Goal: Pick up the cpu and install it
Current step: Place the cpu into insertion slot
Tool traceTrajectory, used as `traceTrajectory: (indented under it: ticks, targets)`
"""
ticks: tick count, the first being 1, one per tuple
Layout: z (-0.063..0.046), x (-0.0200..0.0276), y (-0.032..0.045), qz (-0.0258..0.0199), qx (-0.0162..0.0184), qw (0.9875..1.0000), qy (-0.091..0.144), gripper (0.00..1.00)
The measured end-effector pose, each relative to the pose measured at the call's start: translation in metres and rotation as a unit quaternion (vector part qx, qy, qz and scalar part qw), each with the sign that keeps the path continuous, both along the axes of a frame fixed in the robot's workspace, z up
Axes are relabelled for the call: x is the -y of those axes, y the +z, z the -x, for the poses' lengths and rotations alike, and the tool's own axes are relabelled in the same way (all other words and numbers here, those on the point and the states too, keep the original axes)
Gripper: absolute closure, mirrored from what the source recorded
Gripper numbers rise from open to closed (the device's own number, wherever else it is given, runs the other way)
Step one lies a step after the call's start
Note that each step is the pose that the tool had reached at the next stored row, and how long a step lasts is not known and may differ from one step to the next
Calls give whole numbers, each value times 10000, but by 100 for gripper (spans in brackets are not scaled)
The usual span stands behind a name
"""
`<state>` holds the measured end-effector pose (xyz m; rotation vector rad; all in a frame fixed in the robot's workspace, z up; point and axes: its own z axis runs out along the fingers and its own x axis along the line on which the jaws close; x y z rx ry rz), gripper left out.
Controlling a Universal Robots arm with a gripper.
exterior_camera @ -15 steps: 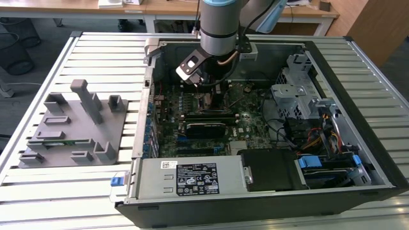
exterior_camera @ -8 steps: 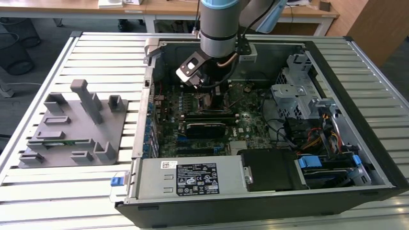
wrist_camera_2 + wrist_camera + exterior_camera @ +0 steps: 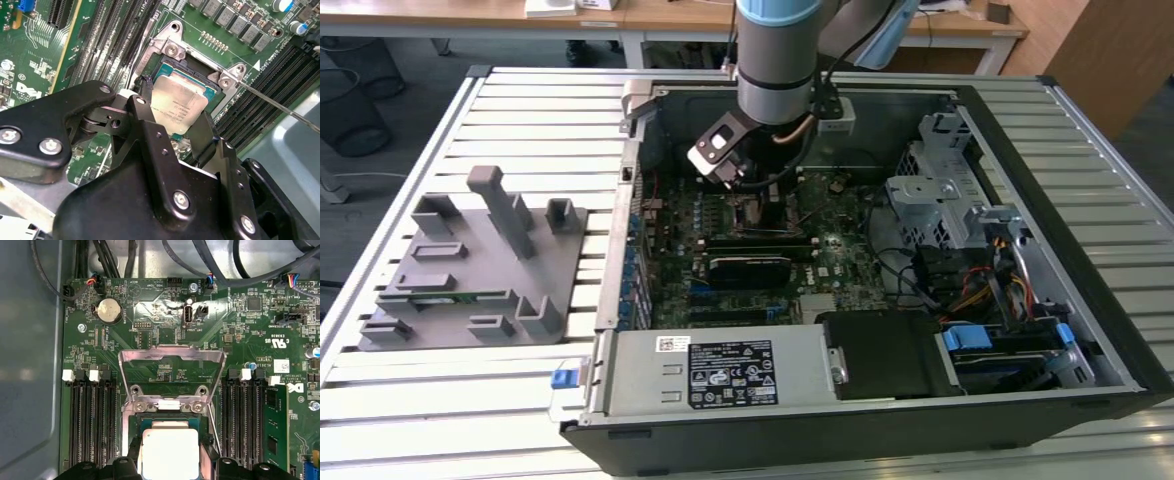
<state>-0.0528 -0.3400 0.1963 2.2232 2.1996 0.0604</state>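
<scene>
We see the gripper [image 3: 761, 188] lowered into the open case [image 3: 1087, 230], right over the socket [image 3: 167, 419] on the board [image 3: 854, 270]. In both wrist views its jaws pinch the cpu [image 3: 180, 102] [image 3: 169, 450] by two opposite edges, a black finger [image 3: 145, 100] tight against each side. The cpu lies flat, silver top up, within the socket frame; we cannot tell whether it is fully seated. The metal cover plate [image 3: 170, 357] is swung open.
</scene>
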Motion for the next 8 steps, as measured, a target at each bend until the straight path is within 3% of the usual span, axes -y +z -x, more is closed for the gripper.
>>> traceTrajectory:
  ticks: [8]
  targets:
    - [0,-13,-33,1,-1,10000,-2,46]
